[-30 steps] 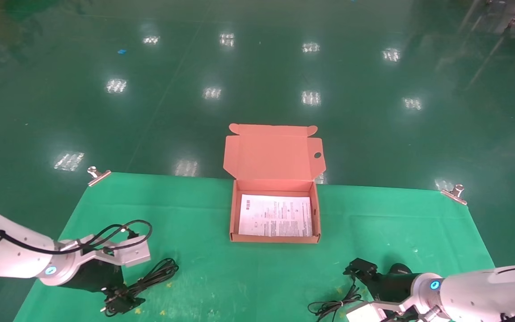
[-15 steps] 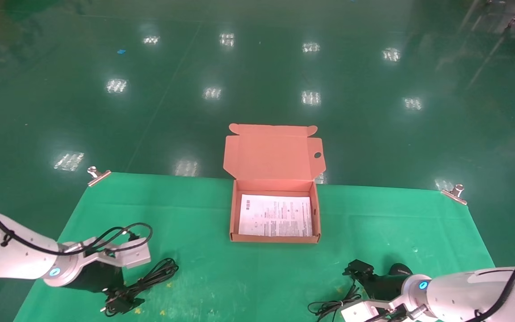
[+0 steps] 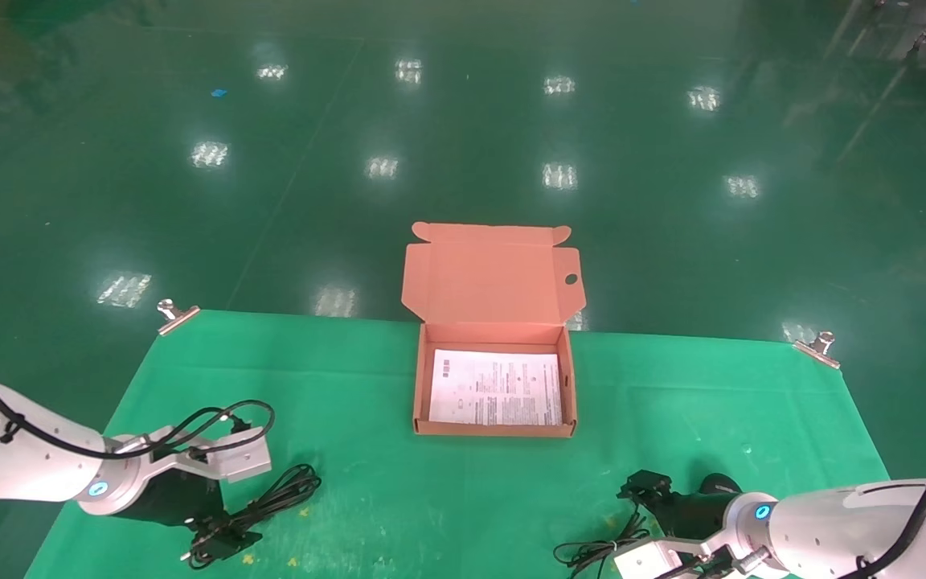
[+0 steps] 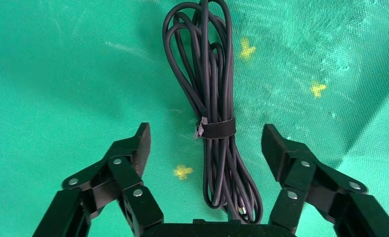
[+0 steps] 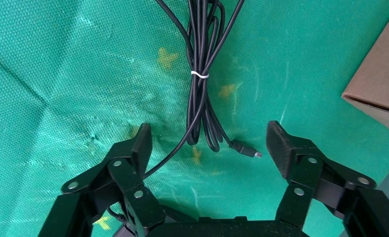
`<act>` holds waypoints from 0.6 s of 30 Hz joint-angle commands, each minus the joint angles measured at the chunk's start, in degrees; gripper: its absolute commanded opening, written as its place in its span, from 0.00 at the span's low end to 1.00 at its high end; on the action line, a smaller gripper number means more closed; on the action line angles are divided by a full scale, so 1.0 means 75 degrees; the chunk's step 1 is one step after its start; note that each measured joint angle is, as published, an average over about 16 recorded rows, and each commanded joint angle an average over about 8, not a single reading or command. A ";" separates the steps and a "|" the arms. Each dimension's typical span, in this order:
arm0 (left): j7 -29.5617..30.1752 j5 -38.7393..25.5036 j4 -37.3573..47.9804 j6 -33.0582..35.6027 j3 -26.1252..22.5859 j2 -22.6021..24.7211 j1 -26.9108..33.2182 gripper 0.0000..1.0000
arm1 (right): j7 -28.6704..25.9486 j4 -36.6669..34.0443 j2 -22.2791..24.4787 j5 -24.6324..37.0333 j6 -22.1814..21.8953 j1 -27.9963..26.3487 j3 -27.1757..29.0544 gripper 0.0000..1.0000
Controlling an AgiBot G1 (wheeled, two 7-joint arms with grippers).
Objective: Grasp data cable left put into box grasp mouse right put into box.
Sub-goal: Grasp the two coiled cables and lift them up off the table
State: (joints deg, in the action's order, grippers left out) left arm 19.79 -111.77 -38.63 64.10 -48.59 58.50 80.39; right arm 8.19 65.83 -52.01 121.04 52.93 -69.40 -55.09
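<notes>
The data cable (image 3: 282,490) is a black looped bundle with a strap, lying on the green cloth at front left. My left gripper (image 3: 222,543) is open and low over its near end. In the left wrist view the cable (image 4: 202,64) lies between the spread fingers of the gripper (image 4: 207,136). My right gripper (image 3: 646,485) is open at front right. A black domed shape (image 3: 720,482) just behind it looks like the mouse, partly hidden. The mouse cord (image 5: 199,98) and its plug (image 5: 246,149) lie before the gripper (image 5: 210,131). The orange-pink box (image 3: 567,386) stands open at centre.
A printed white sheet (image 3: 495,386) lies flat in the box, whose lid stands up at the back. The box corner (image 5: 380,84) shows in the right wrist view. Metal clips (image 3: 178,314) (image 3: 817,347) hold the cloth's far corners. Beyond is green floor.
My right arm has shifted slightly left and a little lower near the mouse. My left arm has barely moved. Cable, mouse and box lie as before.
</notes>
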 commanded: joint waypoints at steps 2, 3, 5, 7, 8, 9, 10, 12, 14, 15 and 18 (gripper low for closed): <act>0.0007 0.0009 -0.0015 0.0008 0.0005 -0.0006 0.0002 0.00 | 0.0001 0.0012 0.0009 -0.0010 0.0010 -0.0003 0.0002 0.00; 0.0008 0.0012 -0.0018 0.0011 0.0006 -0.0007 0.0002 0.00 | 0.0001 0.0015 0.0011 -0.0012 0.0013 -0.0004 0.0002 0.00; 0.0011 0.0015 -0.0025 0.0015 0.0009 -0.0009 0.0003 0.00 | 0.0002 0.0020 0.0015 -0.0015 0.0018 -0.0005 0.0003 0.00; 0.0013 0.0018 -0.0030 0.0019 0.0011 -0.0011 0.0004 0.00 | 0.0002 0.0025 0.0018 -0.0018 0.0022 -0.0006 0.0004 0.00; 0.0014 0.0020 -0.0032 0.0020 0.0011 -0.0012 0.0004 0.00 | 0.0003 0.0026 0.0019 -0.0019 0.0024 -0.0007 0.0004 0.00; 0.0014 0.0021 -0.0035 0.0021 0.0012 -0.0012 0.0005 0.00 | 0.0003 0.0028 0.0020 -0.0020 0.0026 -0.0007 0.0005 0.00; 0.0015 0.0022 -0.0037 0.0022 0.0013 -0.0013 0.0005 0.00 | 0.0003 0.0029 0.0021 -0.0021 0.0027 -0.0007 0.0005 0.00; 0.0016 0.0024 -0.0040 0.0024 0.0013 -0.0014 0.0006 0.00 | 0.0004 0.0032 0.0022 -0.0023 0.0030 -0.0008 0.0006 0.00; 0.0017 0.0025 -0.0044 0.0026 0.0014 -0.0015 0.0007 0.00 | 0.0005 0.0034 0.0024 -0.0024 0.0032 -0.0009 0.0007 0.00; 0.0018 0.0025 -0.0045 0.0027 0.0015 -0.0015 0.0008 0.00 | 0.0005 0.0035 0.0024 -0.0025 0.0033 -0.0009 0.0007 0.00; 0.0020 0.0027 -0.0049 0.0030 0.0016 -0.0016 0.0009 0.00 | 0.0006 0.0037 0.0025 -0.0027 0.0034 -0.0010 0.0008 0.00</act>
State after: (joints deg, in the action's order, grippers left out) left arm 19.94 -111.57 -38.99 64.32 -48.46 58.38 80.46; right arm 8.24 66.10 -51.82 120.84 53.18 -69.48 -55.03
